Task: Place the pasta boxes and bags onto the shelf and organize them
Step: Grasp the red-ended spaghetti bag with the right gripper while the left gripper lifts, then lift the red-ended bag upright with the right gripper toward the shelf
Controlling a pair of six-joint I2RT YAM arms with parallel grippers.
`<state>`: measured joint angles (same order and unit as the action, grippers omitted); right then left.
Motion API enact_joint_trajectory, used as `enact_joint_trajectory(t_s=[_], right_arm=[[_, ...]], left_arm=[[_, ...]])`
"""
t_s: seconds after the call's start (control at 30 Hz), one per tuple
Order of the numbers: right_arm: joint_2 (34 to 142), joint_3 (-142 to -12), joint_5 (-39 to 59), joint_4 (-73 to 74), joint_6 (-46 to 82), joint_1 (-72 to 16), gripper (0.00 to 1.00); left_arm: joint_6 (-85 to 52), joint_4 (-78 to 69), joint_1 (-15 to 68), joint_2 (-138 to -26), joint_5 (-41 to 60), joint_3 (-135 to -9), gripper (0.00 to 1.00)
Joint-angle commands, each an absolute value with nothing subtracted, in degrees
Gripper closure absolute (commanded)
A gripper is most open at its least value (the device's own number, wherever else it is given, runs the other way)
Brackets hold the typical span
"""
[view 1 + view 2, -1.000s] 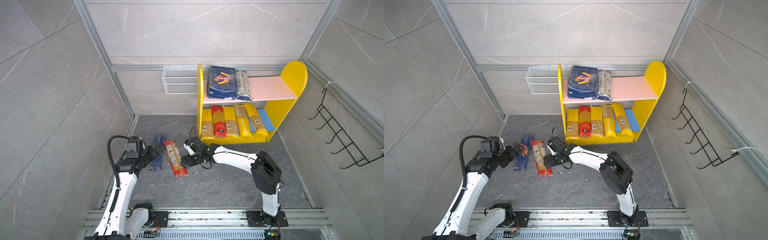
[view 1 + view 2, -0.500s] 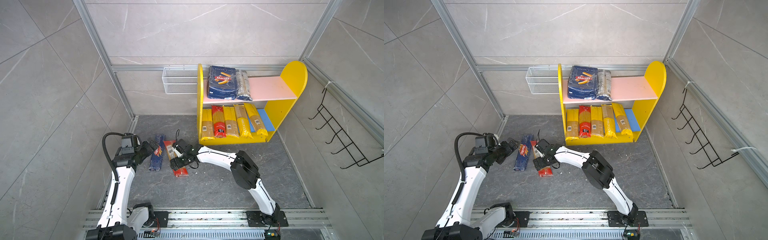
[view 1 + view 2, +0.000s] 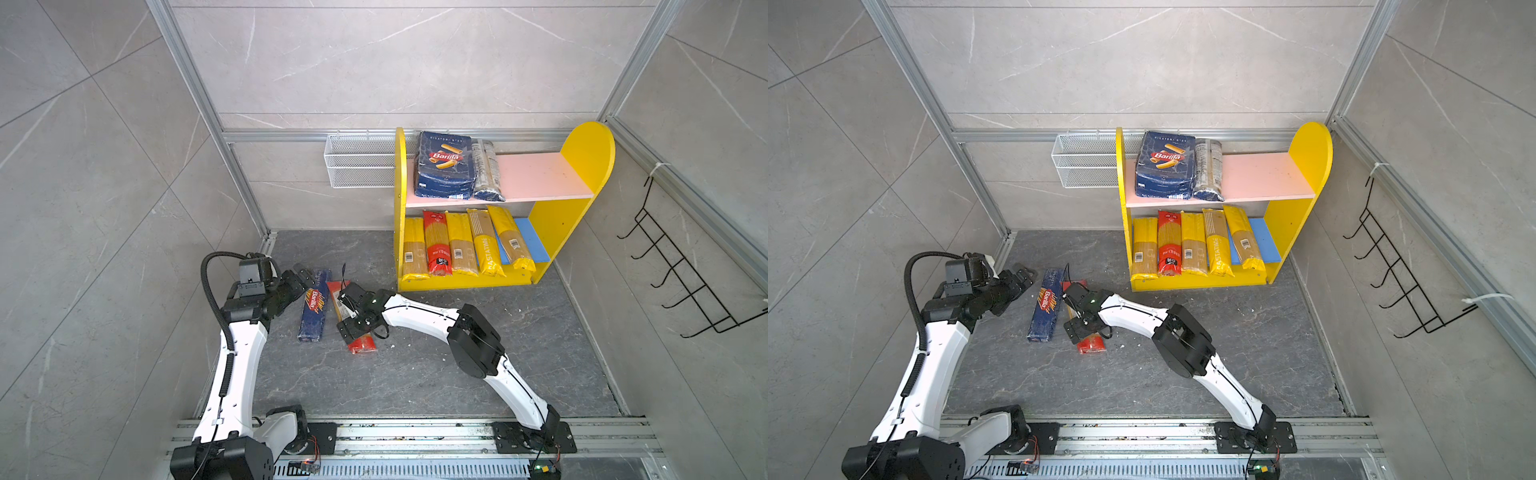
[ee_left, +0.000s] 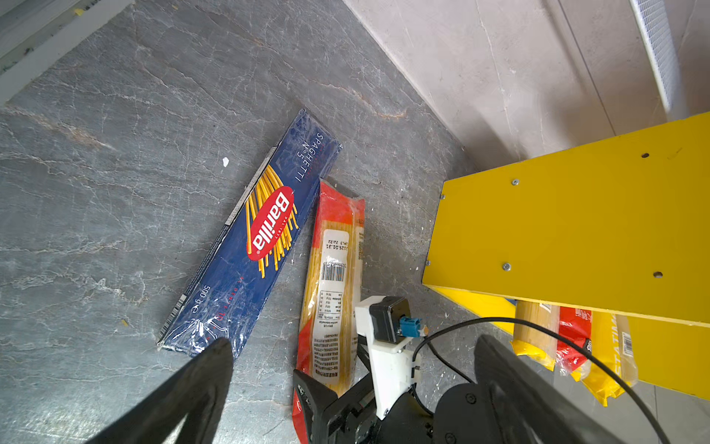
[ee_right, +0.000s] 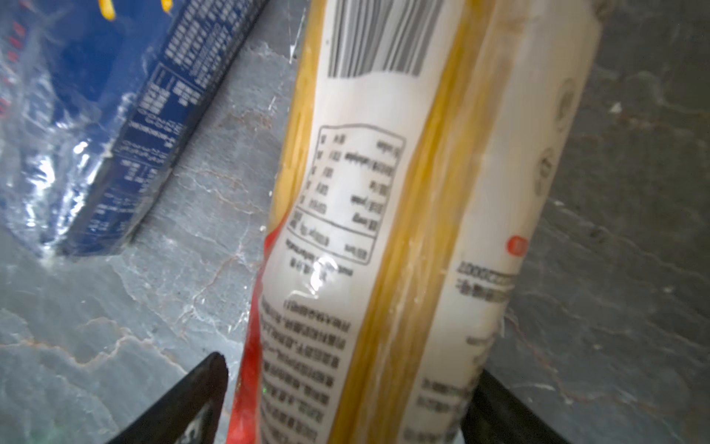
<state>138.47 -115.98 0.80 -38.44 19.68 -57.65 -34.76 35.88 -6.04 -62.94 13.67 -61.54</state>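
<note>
A long blue Barilla spaghetti box (image 3: 314, 305) (image 4: 253, 238) lies on the grey floor. Beside it lies a red-and-clear bag (image 3: 362, 345) (image 5: 384, 230). My right gripper (image 3: 351, 309) (image 5: 351, 373) is open and low over this bag, one finger on each side. My left gripper (image 3: 305, 276) (image 4: 355, 344) hangs open and empty by the box's far end. On the shelf (image 3: 590, 145), the pink upper board (image 3: 540, 174) carries the wide Barilla box (image 3: 444, 166) and a dark bag (image 3: 487, 170). Yellow bags (image 3: 486, 245) and a red bag (image 3: 436, 243) fill most of the blue lower board (image 3: 530, 241).
A white wire mesh basket (image 3: 359, 160) hangs on the back wall left of the shelf. A black hook rack (image 3: 681, 282) is on the right wall. The arms' base rail (image 3: 415, 432) runs along the front. Walls close in on three sides.
My right gripper has moved left and down until it straddles the red-and-clear bag. My left gripper has drawn back a little toward the blue box's far end.
</note>
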Motion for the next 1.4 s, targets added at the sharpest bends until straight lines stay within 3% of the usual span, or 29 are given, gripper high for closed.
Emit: enact_joint_trajectory(t_s=[0.0,0.17,0.37,0.63,1.03,1.37], right_arm=[[142.4,-117.3,-2.2,-43.8,18.9,-58.4,0.08],[143.3,-116.7,-4.1,-45.5,20.0,-58.6,0.17],[141.1,-110.8,-3.6,-43.1,21.4,-58.6,0.47],[134.4,-101.5,1.8,-36.9,22.8,-58.4,0.66],[119.0,-82.6,23.2,-19.7,30.6,-52.4,0.77],[105.0,-75.9,23.5,-21.1,29.7,-50.1,0.78]], left_arm=[[-33.2,34.8,-6.2,-63.8,14.8,-63.4,0.0],[-33.2,34.5,-6.2,-67.5,15.0,-68.3,0.0],[-33.6,34.2,-6.3,-72.7,15.8,-74.9,0.0],[-33.9,32.3,-6.1,-77.1,17.4,-76.4,0.0],[-32.6,33.6,-4.7,-79.6,16.5,-78.3,0.0],[-28.8,34.6,2.3,-83.8,12.5,-84.0,0.0]])
